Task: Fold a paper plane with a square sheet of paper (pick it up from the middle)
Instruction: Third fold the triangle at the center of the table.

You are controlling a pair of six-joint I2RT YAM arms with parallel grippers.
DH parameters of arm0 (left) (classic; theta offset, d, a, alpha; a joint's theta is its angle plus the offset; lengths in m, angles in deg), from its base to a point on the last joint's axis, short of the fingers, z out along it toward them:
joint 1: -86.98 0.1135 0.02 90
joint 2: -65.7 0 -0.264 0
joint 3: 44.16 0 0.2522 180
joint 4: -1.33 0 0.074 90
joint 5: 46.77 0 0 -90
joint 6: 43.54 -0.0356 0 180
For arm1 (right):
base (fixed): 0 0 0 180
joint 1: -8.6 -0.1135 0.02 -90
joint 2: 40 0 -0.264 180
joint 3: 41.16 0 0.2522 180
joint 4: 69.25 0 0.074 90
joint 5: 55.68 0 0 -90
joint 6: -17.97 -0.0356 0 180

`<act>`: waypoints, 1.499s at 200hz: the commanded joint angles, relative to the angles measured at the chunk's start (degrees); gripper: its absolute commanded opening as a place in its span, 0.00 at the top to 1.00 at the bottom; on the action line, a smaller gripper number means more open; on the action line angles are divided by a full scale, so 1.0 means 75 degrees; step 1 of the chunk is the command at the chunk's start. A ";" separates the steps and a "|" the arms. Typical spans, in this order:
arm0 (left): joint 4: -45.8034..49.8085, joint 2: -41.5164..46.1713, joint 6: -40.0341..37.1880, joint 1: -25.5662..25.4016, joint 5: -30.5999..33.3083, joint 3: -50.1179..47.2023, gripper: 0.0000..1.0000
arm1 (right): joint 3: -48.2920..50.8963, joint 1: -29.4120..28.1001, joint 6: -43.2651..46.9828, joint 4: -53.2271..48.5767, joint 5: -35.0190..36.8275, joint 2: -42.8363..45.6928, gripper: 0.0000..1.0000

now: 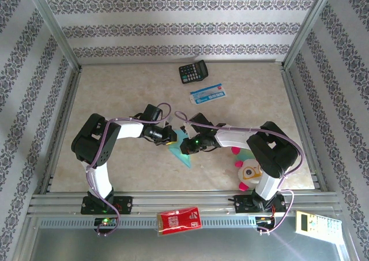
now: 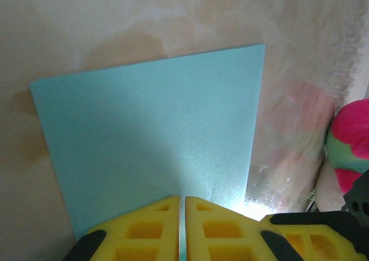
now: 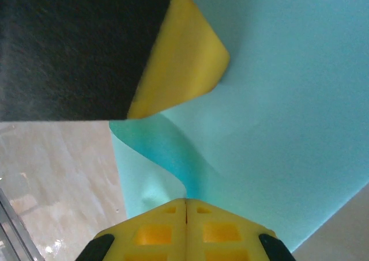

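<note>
Turquoise square sheet of paper (image 1: 184, 152) lies on the table (image 1: 115, 94) centre. My right gripper (image 3: 185, 215) pinches its edge tightly, steadying it for a fold.

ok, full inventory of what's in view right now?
thin light turquoise paper sheet: one, turquoise, mid-table, pinched by right end effector
black plastic calculator: one, black, far table edge
blue-and-white rectangular card: one, just nearer than the calculator
soft plush toy: one, pink, white and green, by right arm base
flat red packet: one, red, front rail
cream handset: one, cream, near right corner
beige marbled table: one
left end effector: yellow fingers, slightly open over sheet
right end effector: yellow fingers, shut on sheet
</note>
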 commanded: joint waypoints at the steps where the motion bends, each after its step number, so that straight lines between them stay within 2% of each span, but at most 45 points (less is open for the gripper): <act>1: 0.0490 -0.0251 -0.0246 -0.0043 0.0391 0.0036 0.87 | -0.0183 0.0088 0.0224 -0.0131 -0.0081 -0.0176 0.94; 300: 0.0551 -0.0208 -0.0302 -0.0046 0.0440 0.0012 0.87 | 0.0142 0.0222 0.0403 -0.0266 0.0184 0.0127 0.96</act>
